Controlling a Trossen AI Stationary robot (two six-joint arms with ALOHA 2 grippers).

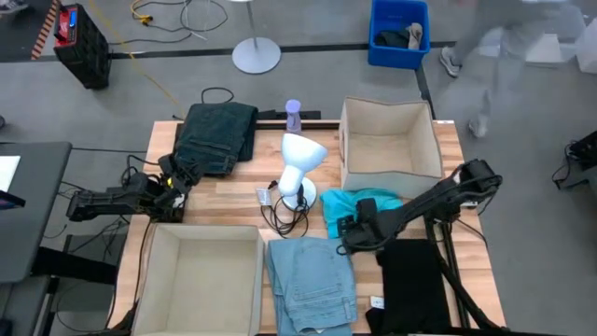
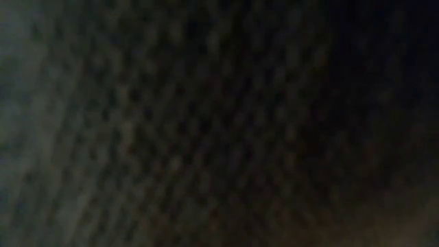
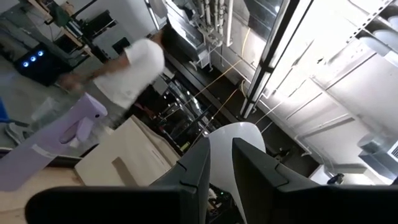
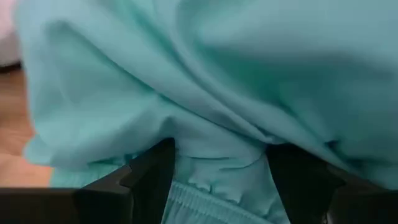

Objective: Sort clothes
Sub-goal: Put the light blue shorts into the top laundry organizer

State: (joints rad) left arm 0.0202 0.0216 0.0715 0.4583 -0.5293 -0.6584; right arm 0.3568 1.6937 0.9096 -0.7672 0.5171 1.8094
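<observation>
overhead arrangement of a wooden table (image 1: 233,201) during garment sorting. the right gripper (image 1: 347,235) is sitting low at the near edge of the teal shirt (image 1: 359,203), which is lying crumpled at mid-table, just in front of the far beige fabric box (image 1: 389,138); the right wrist view is showing both dark fingers (image 4: 149,177) spread apart, with a fold of teal cloth (image 4: 205,93) bulging between them, not yet pinched. the left gripper (image 1: 177,177) is raised over the table's left side, near the dark green trousers (image 1: 217,136), which are lying folded at the far left; its fingers (image 3: 198,171) are standing almost together with only a narrow slit between them, holding nothing. the light blue denim jeans (image 1: 311,282) are lying at the near edge, between a second beige box (image 1: 198,278) and the black garment (image 1: 413,287). a white desk lamp (image 1: 299,166) is standing at centre, with a lilac bottle (image 1: 293,114) behind it. the low view is filling with dark, blurred weave, so nothing can be told from it. a blurred person (image 3: 127,68) is showing beyond the table.
</observation>
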